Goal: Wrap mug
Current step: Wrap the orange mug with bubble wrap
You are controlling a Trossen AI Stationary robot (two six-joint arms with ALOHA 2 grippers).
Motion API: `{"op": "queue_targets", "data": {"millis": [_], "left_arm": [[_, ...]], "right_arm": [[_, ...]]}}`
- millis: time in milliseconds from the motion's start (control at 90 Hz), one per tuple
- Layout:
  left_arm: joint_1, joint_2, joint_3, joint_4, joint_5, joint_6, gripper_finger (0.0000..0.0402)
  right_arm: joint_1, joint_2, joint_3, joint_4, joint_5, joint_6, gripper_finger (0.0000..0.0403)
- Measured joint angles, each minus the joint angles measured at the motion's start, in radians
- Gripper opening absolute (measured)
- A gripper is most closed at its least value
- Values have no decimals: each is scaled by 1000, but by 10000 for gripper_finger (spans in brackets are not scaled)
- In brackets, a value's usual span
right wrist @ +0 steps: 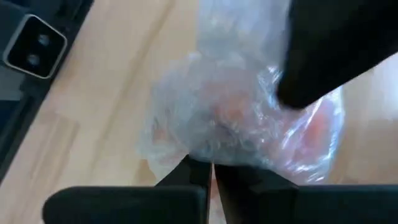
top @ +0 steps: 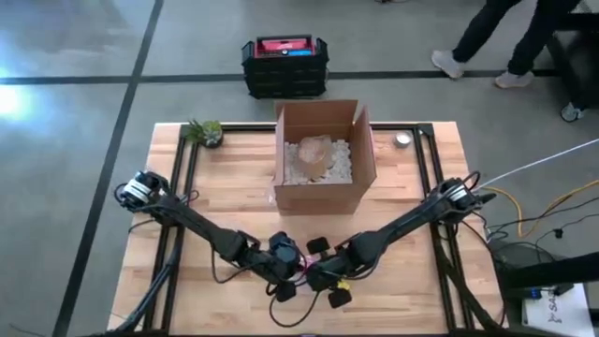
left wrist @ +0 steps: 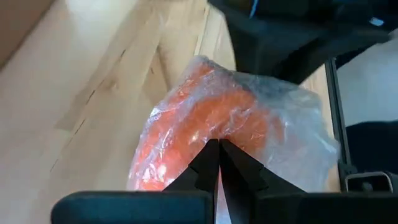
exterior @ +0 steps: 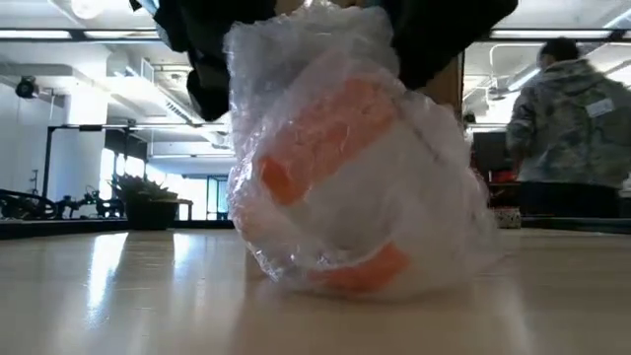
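Note:
An orange mug (exterior: 330, 138) lies inside clear bubble wrap (exterior: 434, 207) on the wooden table near its front edge, the bundle resting on its underside. Both arms meet over it. My left gripper (left wrist: 219, 152) is shut at the wrap on the mug's side (left wrist: 205, 118). My right gripper (right wrist: 209, 167) is shut at the wrap (right wrist: 230, 118) from the other side. In the high view the left gripper (top: 285, 262) and the right gripper (top: 326, 273) almost hide the bundle. My left gripper has its shut fingertips at the wrap over the mug's orange side (left wrist: 214, 134), slanting down from the table's left. Whether a fold of the film sits between the tips cannot be told. The bundle rests on the table. My right gripper pinches the loose film at the bundle's edge (right wrist: 202, 152) between its fingertips, slanting down from the table's right. One layer or several cannot be told. The other arm's dark body covers part of the bundle.
An open cardboard box (top: 323, 178) holding white filling and a wrapped item stands at the far middle. A small plant (top: 204, 131) sits at the far left, a small round object (top: 402, 140) at the far right. A person (exterior: 567, 128) stands beyond the table.

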Motion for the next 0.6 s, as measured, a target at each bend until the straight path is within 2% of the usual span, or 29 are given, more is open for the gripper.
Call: {"op": "queue_targets", "data": {"millis": [600], "left_arm": [[-2, 21, -4, 15, -26, -14, 0]], "right_arm": [[-23, -3, 8, -20, -5, 27, 2]]}}
